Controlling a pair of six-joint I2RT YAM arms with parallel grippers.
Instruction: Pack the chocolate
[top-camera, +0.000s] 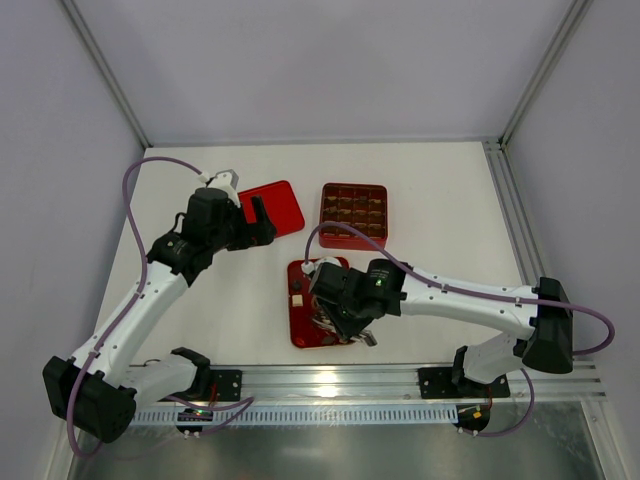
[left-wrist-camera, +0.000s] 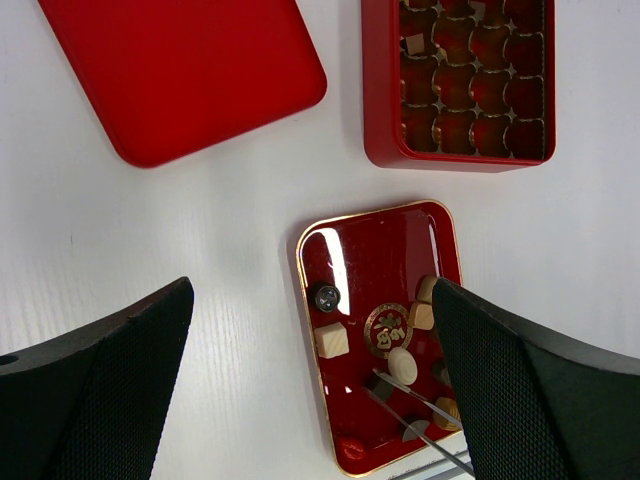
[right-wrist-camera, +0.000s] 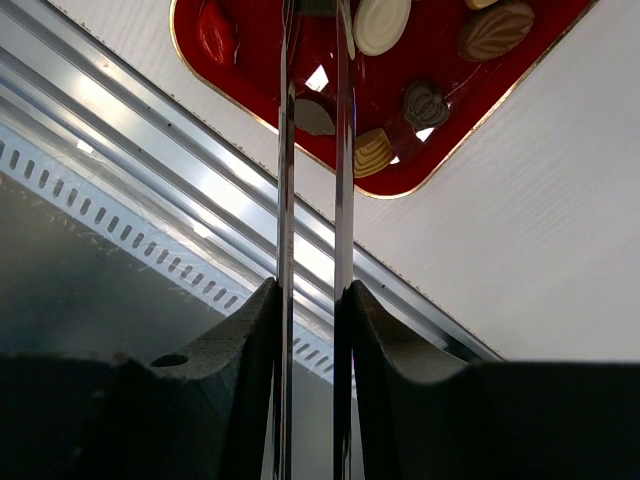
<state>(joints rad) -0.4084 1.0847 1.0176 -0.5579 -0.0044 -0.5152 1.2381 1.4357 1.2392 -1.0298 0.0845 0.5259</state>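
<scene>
Right tool (right-wrist-camera: 314, 15) tips cut off, amid chocolate (right-wrist-camera: 381, 22)

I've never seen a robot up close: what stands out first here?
Three bright red things sit on the white table: a flat lid at the left, a gridded box at the back, and a shiny tray nearest the arms, dotted with small chocolates. Over that tray the right arm pokes long thin tweezers down among them. The left arm holds its jaws wide apart near the lid.
</scene>
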